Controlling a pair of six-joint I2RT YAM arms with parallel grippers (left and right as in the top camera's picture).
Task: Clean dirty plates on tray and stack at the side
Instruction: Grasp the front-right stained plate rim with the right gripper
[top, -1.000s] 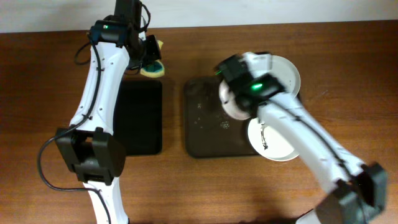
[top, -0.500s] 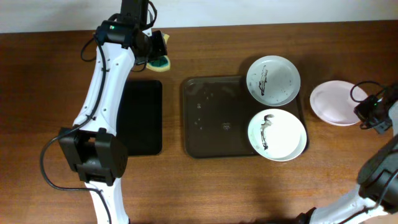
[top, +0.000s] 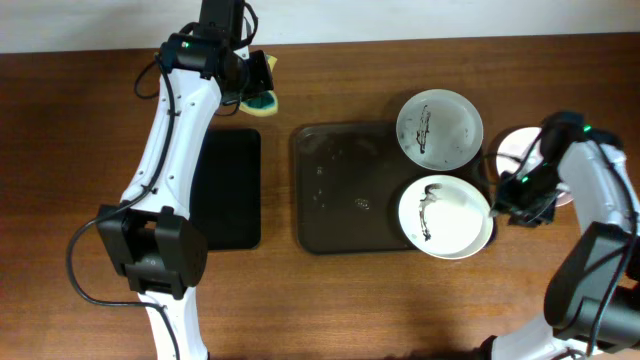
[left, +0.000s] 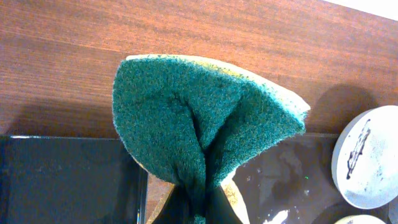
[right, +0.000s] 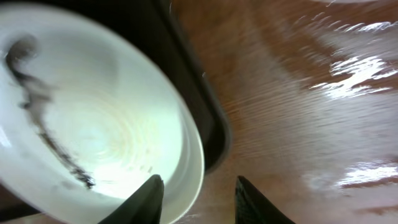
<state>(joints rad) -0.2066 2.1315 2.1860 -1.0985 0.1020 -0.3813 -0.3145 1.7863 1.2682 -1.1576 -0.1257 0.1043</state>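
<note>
The dark brown tray (top: 340, 190) carries two smeared white plates, one at its far right corner (top: 439, 129) and one at its near right corner (top: 445, 217). A third plate (top: 515, 150) lies on the table right of the tray, partly under my right arm. My right gripper (top: 503, 205) (right: 199, 202) is open at the near plate's (right: 93, 124) right rim, one finger over the plate and the other over the table beyond the tray edge (right: 211, 137). My left gripper (top: 255, 80) (left: 199, 211) hovers behind the tray's left side, shut on a green and yellow sponge (left: 199, 112).
A smaller black tray (top: 225, 190) (left: 62, 180) lies left of the brown tray, under the left arm. Bare wooden table (top: 400, 300) runs along the front and at the far right.
The right arm set a plate on the table right of the tray, then swung back left to the near plate's rim while its jaws opened. The left gripper with the sponge shifted slightly.
</note>
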